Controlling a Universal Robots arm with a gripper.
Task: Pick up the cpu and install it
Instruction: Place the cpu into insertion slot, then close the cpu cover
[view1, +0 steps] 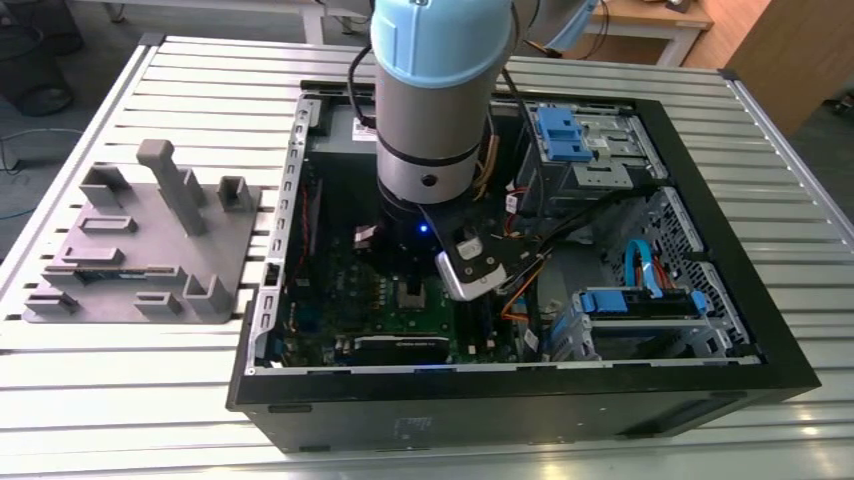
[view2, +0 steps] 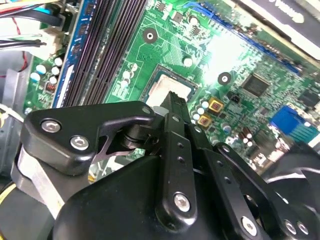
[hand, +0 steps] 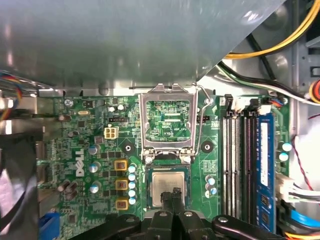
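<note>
The cpu, a flat square chip with a silver-grey top, lies in the socket on the green motherboard. In the second wrist view the cpu shows as a pale square just past the fingertips. My gripper hangs directly over the cpu's near edge, its two black fingers pressed together with nothing between them; the same gripper looks shut in the second wrist view. The silver socket frame stands flipped open beside the cpu, with its lever raised. In the exterior view the arm reaches down into the open computer case.
Memory slots run alongside the socket. Yellow and black cables and a metal wall crowd the space beyond the frame. A grey plastic tray with upright blocks sits on the slatted table at the exterior view's left. Drive bays fill the case's right.
</note>
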